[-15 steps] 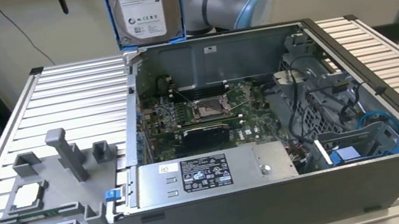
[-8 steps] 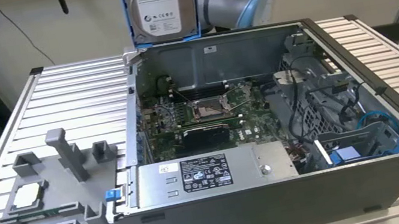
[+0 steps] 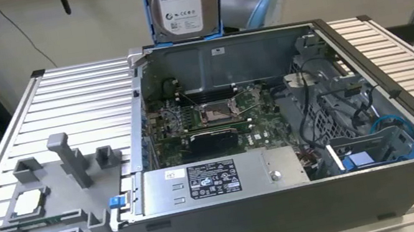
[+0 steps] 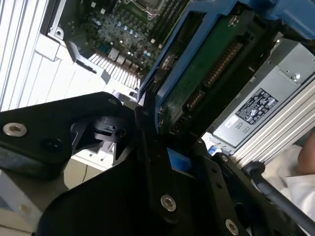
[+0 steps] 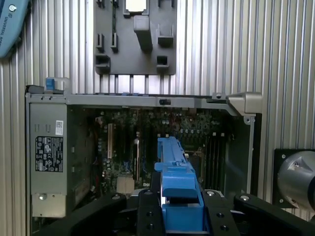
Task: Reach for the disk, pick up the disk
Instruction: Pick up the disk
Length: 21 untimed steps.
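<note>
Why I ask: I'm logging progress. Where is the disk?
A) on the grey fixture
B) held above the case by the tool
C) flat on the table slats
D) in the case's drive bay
B: in the exterior view the disk hangs above the case, and in the first wrist view the tool is shut on its blue rail.

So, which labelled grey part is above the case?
The flat silver-grey hard drive with blue rails, in the pincer; the long grey metal box sits inside.
</note>
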{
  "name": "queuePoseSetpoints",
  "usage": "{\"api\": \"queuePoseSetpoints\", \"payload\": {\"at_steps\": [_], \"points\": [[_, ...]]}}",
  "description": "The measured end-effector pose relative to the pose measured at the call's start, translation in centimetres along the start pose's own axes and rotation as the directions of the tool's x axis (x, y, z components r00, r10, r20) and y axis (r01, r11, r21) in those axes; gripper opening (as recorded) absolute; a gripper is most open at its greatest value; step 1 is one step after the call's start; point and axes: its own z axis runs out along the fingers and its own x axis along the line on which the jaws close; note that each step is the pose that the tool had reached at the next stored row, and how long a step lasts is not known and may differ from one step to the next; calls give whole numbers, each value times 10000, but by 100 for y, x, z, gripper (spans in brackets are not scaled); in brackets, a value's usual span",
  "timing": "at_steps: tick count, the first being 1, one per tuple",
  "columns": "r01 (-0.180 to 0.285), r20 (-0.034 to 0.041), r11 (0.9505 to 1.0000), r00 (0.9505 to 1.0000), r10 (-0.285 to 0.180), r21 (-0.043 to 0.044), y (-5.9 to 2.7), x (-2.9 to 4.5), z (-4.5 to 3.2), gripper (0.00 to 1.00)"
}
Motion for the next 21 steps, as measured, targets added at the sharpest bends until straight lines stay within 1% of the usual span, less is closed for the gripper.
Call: {"api": "queuePoseSetpoints", "payload": {"at_steps": [8, 15, 21], "points": [[3, 0, 10000, 10000, -3, -6, -237, 0, -5, 0], [4, 0, 10000, 10000, -4, -12, -499, -1, -10, 0], [5, -1, 10000, 10000, -5, -12, -701, -1, -14, 0]]}}
